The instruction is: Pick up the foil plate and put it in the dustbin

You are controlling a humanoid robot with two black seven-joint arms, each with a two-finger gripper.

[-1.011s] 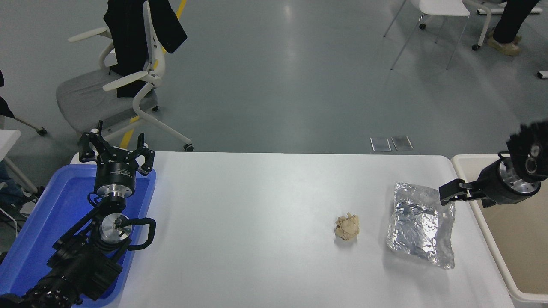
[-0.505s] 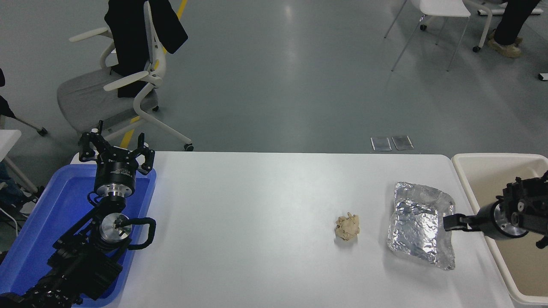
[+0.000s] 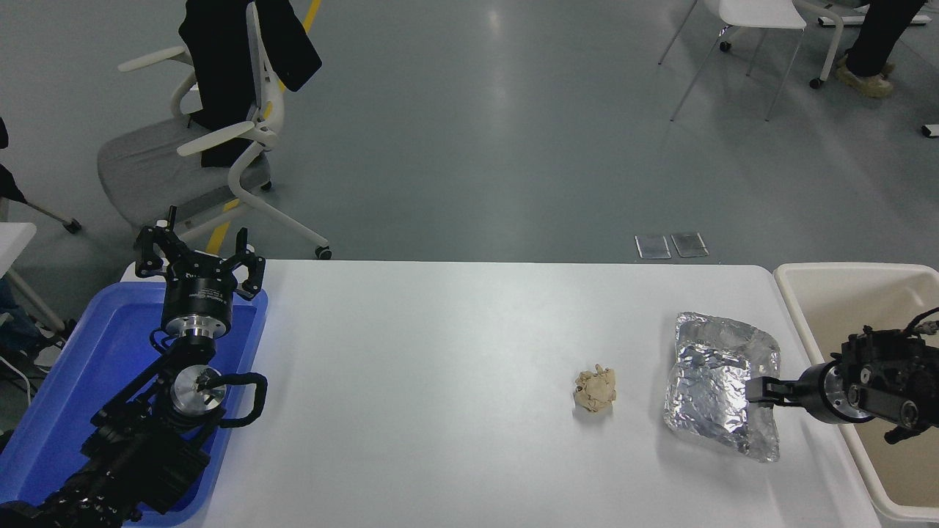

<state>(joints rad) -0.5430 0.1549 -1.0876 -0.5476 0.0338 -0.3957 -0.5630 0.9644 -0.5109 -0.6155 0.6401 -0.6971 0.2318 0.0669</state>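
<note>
The foil plate point(image 3: 721, 383) lies crumpled on the white surface point(image 3: 440, 352) near its right edge, flat and untilted, its wrinkled rim catching the light. The right gripper point(image 3: 757, 390) reaches in low from the right edge, across the gap between the surface and the dustbin point(image 3: 807, 282), and its tip sits at the plate's right rim. Only a thin dark end shows against the silver, and the jaws are closing, but I cannot tell whether they touch the foil. The wrist behind it covers part of the dustbin's near wall, and the dustbin itself is cut off by the picture's right edge; what shows of its inside is plain beige. A small tan paper wad point(image 3: 596, 389) rests just left of the plate, apart from it. The left gripper point(image 3: 198, 253) is parked over the blue tray point(image 3: 88, 352) at the surface's left edge, jaws spread wide, holding nothing
</note>
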